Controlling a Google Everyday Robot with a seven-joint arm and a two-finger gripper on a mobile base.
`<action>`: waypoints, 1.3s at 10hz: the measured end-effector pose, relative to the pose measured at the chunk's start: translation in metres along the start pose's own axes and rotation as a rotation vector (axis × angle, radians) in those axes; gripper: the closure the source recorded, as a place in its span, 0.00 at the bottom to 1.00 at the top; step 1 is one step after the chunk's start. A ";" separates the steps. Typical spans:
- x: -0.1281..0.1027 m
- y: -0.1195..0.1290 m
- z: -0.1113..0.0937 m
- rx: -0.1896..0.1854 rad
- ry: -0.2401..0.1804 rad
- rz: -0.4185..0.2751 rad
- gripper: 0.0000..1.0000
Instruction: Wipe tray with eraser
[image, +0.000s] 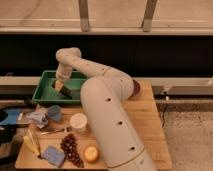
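The green tray (46, 94) sits at the back left of the wooden table. My gripper (59, 84) reaches down into the tray from the white arm (95, 75). It is shut and held above the tray floor near the tray's middle.
A purple bowl (136, 89) peeks out behind the arm at the right. In front of the tray lie a blue cup (54, 112), a crumpled cloth (37, 117), a white cup (78, 121), grapes (71, 148), a blue pad (53, 155), a banana (31, 143) and an orange fruit (90, 154).
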 end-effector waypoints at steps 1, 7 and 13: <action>0.010 -0.001 -0.004 0.005 0.016 0.026 1.00; 0.029 -0.048 -0.013 0.069 0.105 0.077 1.00; 0.022 -0.076 0.003 0.072 0.128 0.083 1.00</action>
